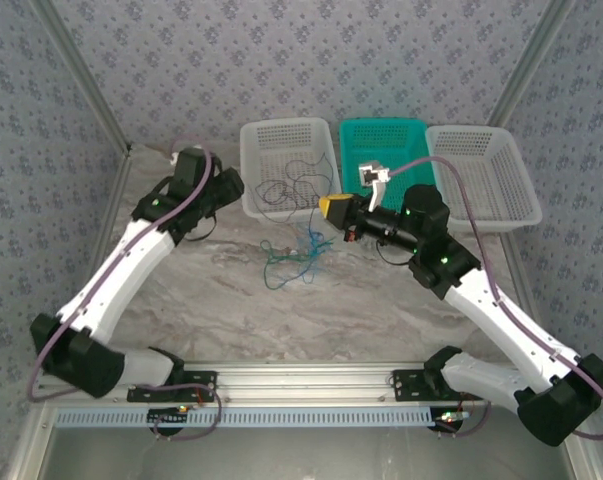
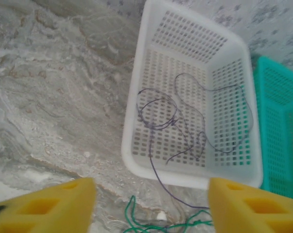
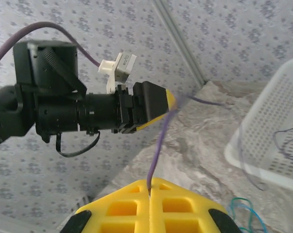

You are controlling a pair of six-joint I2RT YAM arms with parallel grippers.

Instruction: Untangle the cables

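A thin dark purple-grey cable [image 2: 150, 159] lies looped in the left white basket [image 2: 185, 177] and trails over its near rim onto the table. In the right wrist view, my right gripper [image 3: 150, 187] is shut on a strand of that cable [image 3: 158, 145], which rises taut past the yellow tip of my left gripper [image 3: 168, 99]. My left gripper [image 2: 151, 208] hangs open by the basket's left rim, with nothing between its fingers. A green cable [image 2: 195, 223] lies below it. From above, the blue and green wad [image 1: 299, 252] lies on the table between my left gripper [image 1: 231, 185] and right gripper [image 1: 328, 208].
Three baskets line the back: the white one [image 1: 246, 170] with the dark cable, a teal one [image 1: 381, 135] and another white one [image 1: 481, 170]. Patterned walls close the back and sides. Marble tabletop stretches toward the arm bases.
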